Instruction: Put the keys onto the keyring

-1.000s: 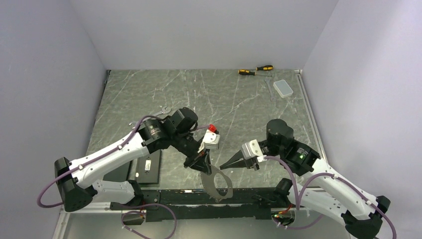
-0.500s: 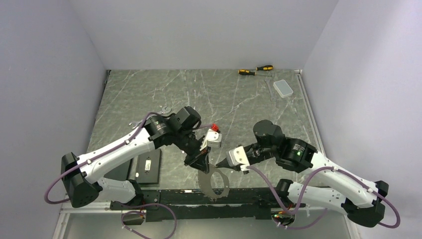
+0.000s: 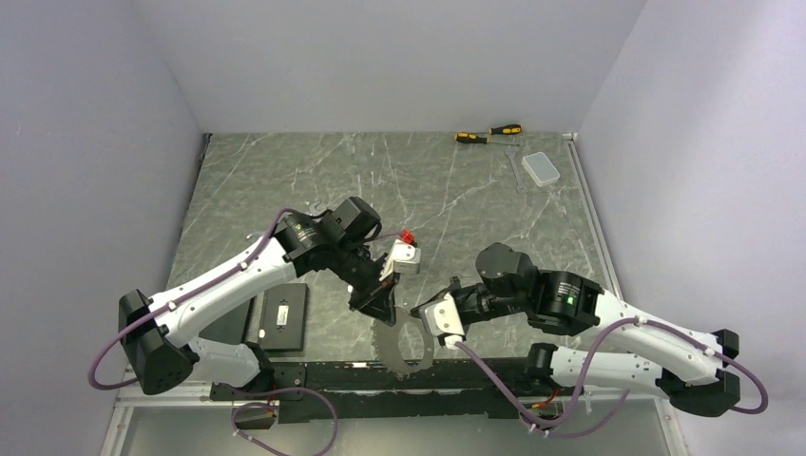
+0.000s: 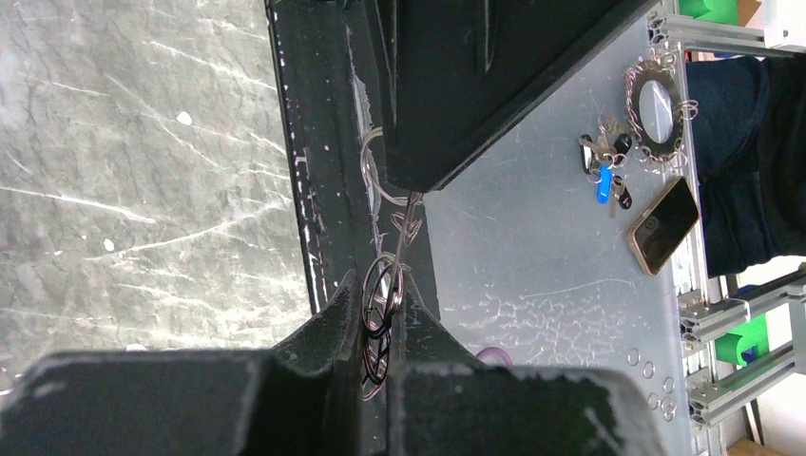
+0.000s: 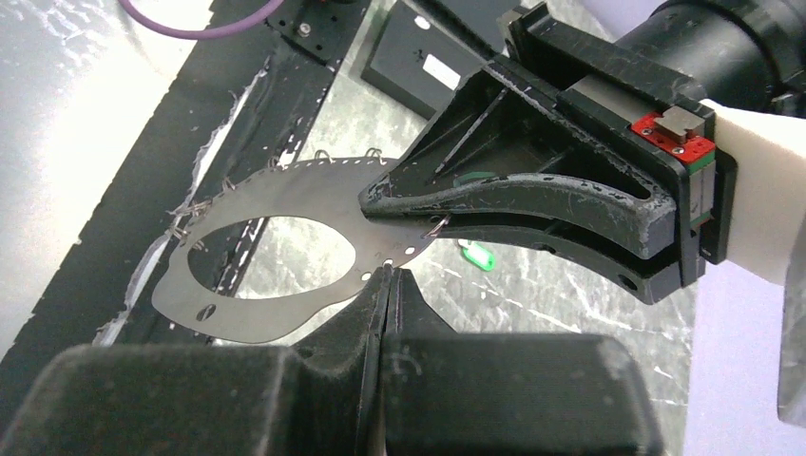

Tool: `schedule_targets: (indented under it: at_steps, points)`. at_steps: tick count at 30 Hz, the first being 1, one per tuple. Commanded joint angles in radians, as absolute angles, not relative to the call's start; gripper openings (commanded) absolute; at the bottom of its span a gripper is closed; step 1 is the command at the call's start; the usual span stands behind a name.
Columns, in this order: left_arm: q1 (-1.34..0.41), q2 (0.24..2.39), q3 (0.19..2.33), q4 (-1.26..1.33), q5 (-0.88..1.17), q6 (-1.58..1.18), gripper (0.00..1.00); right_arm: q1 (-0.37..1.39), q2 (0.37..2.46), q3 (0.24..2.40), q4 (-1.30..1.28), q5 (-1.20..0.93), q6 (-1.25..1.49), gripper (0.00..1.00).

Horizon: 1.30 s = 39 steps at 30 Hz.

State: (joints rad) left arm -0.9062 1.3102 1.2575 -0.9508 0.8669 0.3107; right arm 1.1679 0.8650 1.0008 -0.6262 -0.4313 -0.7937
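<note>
Right wrist view: toothed dark keyring (image 5: 285, 188), rim clamped in left hand (image 5: 373, 204). Right hand (image 5: 390, 277) closed, apparently empty, tips touching the ring's edge. Green-headed key (image 5: 475, 256) apart, apparently on the desk (image 5: 570, 313) below. Judged: no key threaded; all threading remains.

The 2 arms wore white shells over black joints, the left arm (image 3: 223, 283) and the right arm (image 3: 656, 332) each trailing a purple cable (image 3: 92, 366). The left claw (image 5: 373, 202) was scuffed black plastic (a red block (image 5: 677, 128) sat at its white mount). A green light (image 3: 570, 298) glowed on the right arm's black housing.
</note>
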Motion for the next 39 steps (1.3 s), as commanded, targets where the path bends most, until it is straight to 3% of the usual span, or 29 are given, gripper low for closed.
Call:
schedule_targets:
  at_steps: [1, 7, 10, 15, 23, 26, 34, 39]
  points:
    - [-0.905, 1.295, 1.293, -0.947, 0.923, 0.316, 0.0, 1.171, 0.798, 0.967, -0.521, -0.385, -0.812, 0.0]
    - [-0.905, 1.28, 1.266, -0.921, 0.902, 0.304, 0.0, 1.172, 0.778, 0.939, -0.455, -0.406, -0.792, 0.0]
    - [-0.905, 1.269, 1.254, -0.899, 0.879, 0.295, 0.0, 1.171, 0.781, 0.929, -0.438, -0.418, -0.76, 0.29]
    - [-0.905, 1.232, 1.246, -0.893, 0.82, 0.311, 0.0, 1.171, 0.687, 0.838, -0.302, -0.374, -0.655, 0.47]
    - [-0.906, 1.181, 1.22, -0.882, 0.686, 0.362, 0.0, 1.17, 0.538, 0.725, -0.077, -0.075, -0.327, 0.56]
    - [-0.905, 1.187, 1.216, -0.866, 0.675, 0.388, 0.0, 1.17, 0.534, 0.713, -0.068, -0.099, -0.198, 0.63]
    - [-0.907, 1.125, 1.15, -0.728, 0.591, 0.417, 0.0, 1.17, 0.693, 0.792, -0.136, -0.124, -0.002, 0.69]
    - [-0.907, 1.105, 1.14, -0.704, 0.593, 0.416, 0.0, 1.169, 0.724, 0.746, -0.046, -0.103, 0.055, 0.69]
